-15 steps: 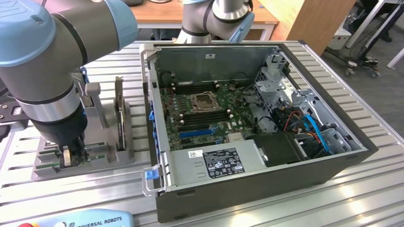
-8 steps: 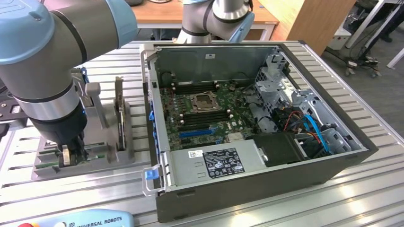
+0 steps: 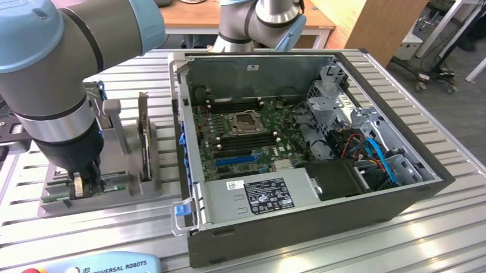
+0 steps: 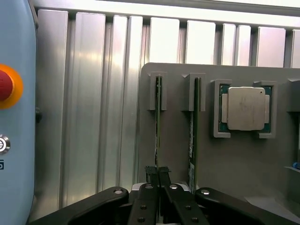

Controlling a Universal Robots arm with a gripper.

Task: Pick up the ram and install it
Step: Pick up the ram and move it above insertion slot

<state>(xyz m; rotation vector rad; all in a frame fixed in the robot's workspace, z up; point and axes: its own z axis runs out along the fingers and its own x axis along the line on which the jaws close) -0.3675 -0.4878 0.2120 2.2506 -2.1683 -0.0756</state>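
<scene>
The ram (image 4: pixel 158 122) is a thin green stick standing on edge in a slot of the grey holder (image 4: pixel 234 159). My gripper (image 4: pixel 157 172) is shut on the ram's middle, one black fingertip on either side of the board. A second green stick (image 4: pixel 192 131) stands in the neighbouring slot, beside the fingers. In the exterior view my gripper (image 3: pixel 78 190) reaches straight down into the holder (image 3: pixel 114 190) at the exterior view's left, beside the open computer case (image 3: pixel 304 210). The motherboard (image 3: pixel 243 131) lies exposed inside the case, with long dark slots either side of the processor socket.
A square silver processor chip (image 4: pixel 246 108) rests in a pocket of the holder. A tall dark expansion card (image 3: pixel 143 136) stands upright in the holder close to the arm. A blue teach pendant (image 3: pixel 99 264) with a red button (image 4: pixel 4 86) lies on the ribbed aluminium table (image 3: pixel 425 227).
</scene>
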